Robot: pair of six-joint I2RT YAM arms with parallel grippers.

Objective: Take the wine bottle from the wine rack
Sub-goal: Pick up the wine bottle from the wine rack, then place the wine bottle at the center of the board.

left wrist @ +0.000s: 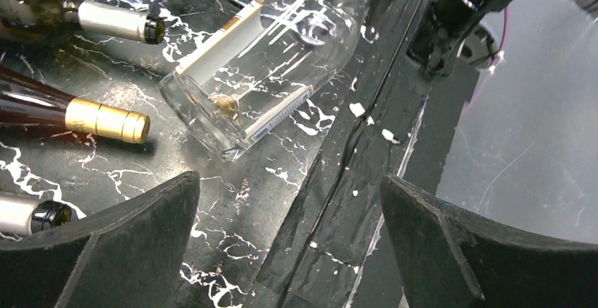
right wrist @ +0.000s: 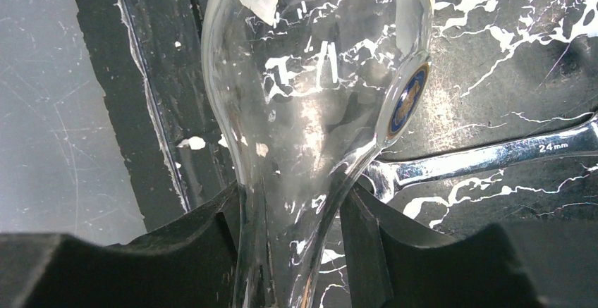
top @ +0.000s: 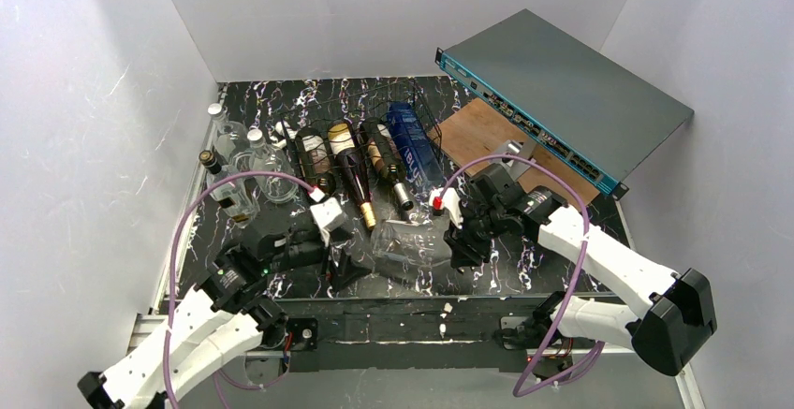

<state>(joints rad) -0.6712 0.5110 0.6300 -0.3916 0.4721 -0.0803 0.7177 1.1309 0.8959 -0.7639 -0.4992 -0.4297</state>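
Clear glass wine bottle point(top: 407, 241): held on its side above the table point(top: 524, 261), just in front of the wine rack point(top: 433, 147), off its cradles. Long axis left–right, neck toward the right arm. Right gripper point(right wrist: 293, 237): clamped on the neck. Left gripper point(left wrist: 289, 202): jaws wide apart, empty, near the bottle's base.

The wine rack point(top: 429, 138) and its dark bottles point(top: 351, 170) fill the upper middle of the top view. Standing glass bottles point(top: 245, 152) block the upper left, and the grey box point(top: 571, 91) blocks the upper right. The clear wine bottle point(top: 412, 241) is held across the centre with a wrench point(right wrist: 486, 154) beside it, and bare table point(top: 412, 283) runs along the lower middle.
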